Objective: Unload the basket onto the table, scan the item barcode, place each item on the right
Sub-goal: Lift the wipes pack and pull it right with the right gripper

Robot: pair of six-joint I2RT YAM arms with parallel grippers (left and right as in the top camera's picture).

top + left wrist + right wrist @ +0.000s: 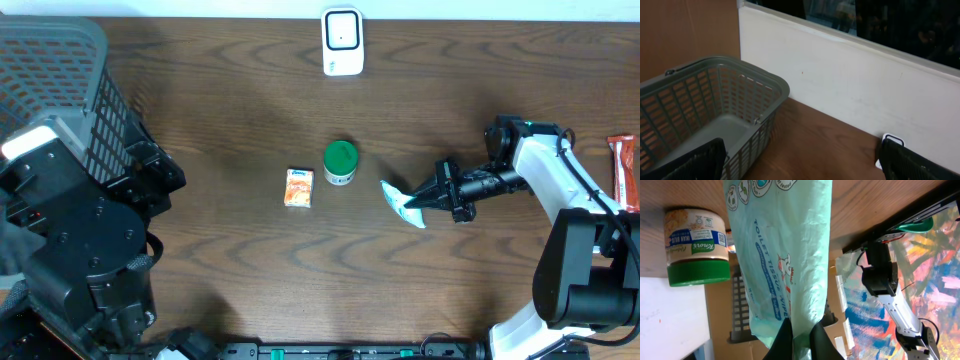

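The right gripper point(421, 200) reaches toward the middle of the dark, wood-grained table point(230, 110), its slim black fingers point(784, 341) pinched tight on one end of the pack of toilet tissue wipes point(398, 203). In the right wrist view the pack is a soft, pale green film pouch, smooth and slightly puckered where the fingers squeeze it, printed with blue lettering and round icons. From overhead it lies low over the table just right of centre; whether it touches the wood I cannot tell.

Just beside it to the left stands a squat, round Knorr jar point(340, 162) with a ribbed green plastic lid and a paper label. Next to the jar lies a small flat orange packet point(299, 187), rectangular and glossy. At the far edge of the table stands the barcode scanner point(342, 40), a white, rounded-corner plastic block with a dark window. A red, foil-like snack bar point(624, 170) lies at the right edge.

The left gripper point(803, 152) hangs with its black ribbed fingers point(695, 164) spread wide and nothing between them. It looks over a grey plastic basket point(771, 82) with lattice walls and a thick smooth rim, set in the far left corner.
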